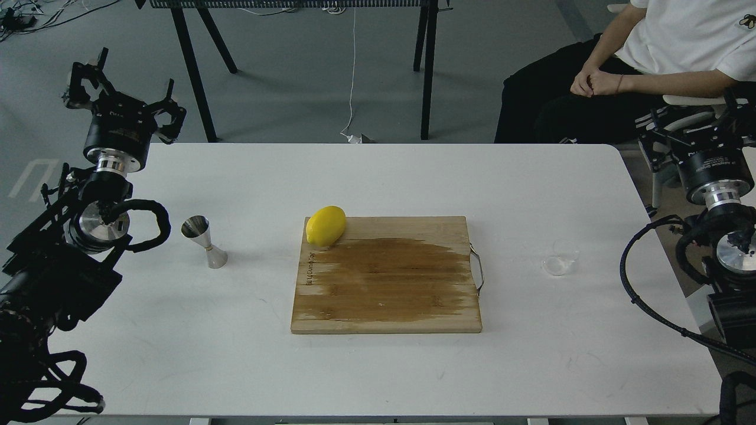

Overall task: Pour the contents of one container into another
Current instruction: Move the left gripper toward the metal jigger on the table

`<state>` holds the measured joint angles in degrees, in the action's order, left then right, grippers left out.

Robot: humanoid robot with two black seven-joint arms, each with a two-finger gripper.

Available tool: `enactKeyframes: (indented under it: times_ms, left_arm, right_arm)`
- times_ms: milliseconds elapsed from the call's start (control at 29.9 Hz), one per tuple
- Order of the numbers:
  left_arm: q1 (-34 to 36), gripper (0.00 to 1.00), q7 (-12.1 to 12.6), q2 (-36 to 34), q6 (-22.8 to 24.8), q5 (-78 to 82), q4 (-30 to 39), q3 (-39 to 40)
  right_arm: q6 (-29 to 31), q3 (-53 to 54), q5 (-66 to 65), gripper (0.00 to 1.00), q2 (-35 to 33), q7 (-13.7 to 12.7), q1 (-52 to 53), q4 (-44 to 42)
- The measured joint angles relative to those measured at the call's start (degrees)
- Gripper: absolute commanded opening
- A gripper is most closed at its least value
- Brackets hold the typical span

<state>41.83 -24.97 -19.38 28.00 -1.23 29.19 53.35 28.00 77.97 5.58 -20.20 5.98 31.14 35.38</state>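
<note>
Both arms idle at the table's sides, nothing picked up, pour not yet begun.

Taking the wooden cutting board (387,274) as landmark: the clear glass cup (560,259) stands on the white table (378,366) well off the board's handle side, the steel jigger (204,241) upright well off its opposite side, and a lemon (325,225) rests on the board's far corner nearest the jigger. The left gripper (121,97) hangs with fingers spread and empty, beyond the jigger; the right gripper (688,133) is open and empty too. The sensible opening is the right arm taking the cup low around its wall, keeping it level while crossing the board, then tipping slowly over the jigger's narrow mouth, which could topple if nudged.
</note>
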Motion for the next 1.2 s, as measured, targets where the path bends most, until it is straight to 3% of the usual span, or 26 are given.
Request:
enactKeyframes:
  times_ms: [368,736,1004,1104,1204]
  left_arm:
    - [-2.2,1.00,0.4,-2.7,0.0,0.0,2.2,-1.8]
    - [-10.7,0.98,1.2,-21.5,-0.4,8.5,28.6,-10.1]
    - [-19.1,0.96,0.3,-32.9,-9.2,29.9,52.5,-10.0]
    - [-24.0,0.96,0.3,-36.9,-15.9,39.9,60.0,-10.7]
    - [-28.2,0.96,0.8,-38.4,-24.4,51.9,63.3,-12.8]
  right_arm:
    - [0.0,0.1,0.1,1.00,0.1,0.0,-0.5,0.6]
    - [0.0,0.3,0.3,1.00,0.1,0.0,-2.4,1.1]
    - [0.0,0.4,0.3,1.00,0.0,0.0,-2.8,1.1]
    - [0.0,0.5,0.3,1.00,-0.1,0.0,-2.9,1.0]
    - [0.0,0.5,0.3,1.00,-0.2,0.0,-2.9,0.7]
